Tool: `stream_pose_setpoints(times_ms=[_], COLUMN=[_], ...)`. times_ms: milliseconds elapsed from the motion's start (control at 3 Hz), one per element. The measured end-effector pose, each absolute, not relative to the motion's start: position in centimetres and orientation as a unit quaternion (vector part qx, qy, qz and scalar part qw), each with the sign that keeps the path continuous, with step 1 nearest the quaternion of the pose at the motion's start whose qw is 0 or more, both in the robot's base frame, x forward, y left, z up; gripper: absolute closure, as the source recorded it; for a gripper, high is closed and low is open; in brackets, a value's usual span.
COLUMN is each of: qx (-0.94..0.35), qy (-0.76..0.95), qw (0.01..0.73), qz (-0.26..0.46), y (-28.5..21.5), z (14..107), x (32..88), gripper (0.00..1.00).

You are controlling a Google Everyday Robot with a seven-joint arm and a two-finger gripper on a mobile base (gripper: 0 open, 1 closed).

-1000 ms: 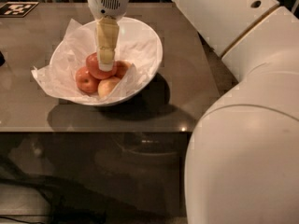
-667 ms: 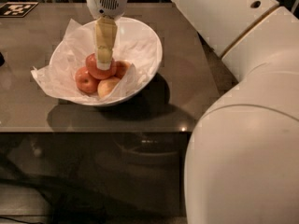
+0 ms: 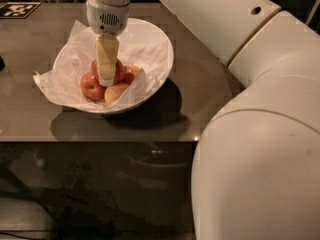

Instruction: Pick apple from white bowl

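The white bowl [image 3: 159, 44] stands on the table, lined with crinkled white paper [image 3: 60, 76]. The apple [image 3: 120, 70], deep red and the largest, lies in the middle of the bowl, partly hidden. My gripper [image 3: 106, 79] reaches straight down from above into the bowl and stands right in front of the apple, at its left side. A smaller red apple [image 3: 91, 85] lies to the left and a pale yellow-pink apple [image 3: 116, 92] in front.
The bowl sits on a grey-brown table [image 3: 200, 99] whose front edge runs just below it. My large white arm [image 3: 250, 134] fills the right side. A black-and-white marker tag [image 3: 17, 9] lies at the back left corner.
My gripper has shifted slightly to the left and a little lower into the bowl. The apples and the bowl have not moved.
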State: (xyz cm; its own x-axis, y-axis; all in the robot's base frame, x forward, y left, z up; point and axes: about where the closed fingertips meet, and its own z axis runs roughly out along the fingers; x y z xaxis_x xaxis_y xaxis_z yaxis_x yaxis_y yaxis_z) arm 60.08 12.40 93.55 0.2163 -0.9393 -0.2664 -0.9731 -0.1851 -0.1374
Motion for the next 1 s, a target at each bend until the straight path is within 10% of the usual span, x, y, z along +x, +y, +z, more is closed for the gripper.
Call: stream_pose_setpoints(times_ms=[1000], qx=[-0.766], qy=[0.63], qw=[0.106], qz=[0.069], y=[11.7], z=[89.2], x=[60.3], gripper=[0.0])
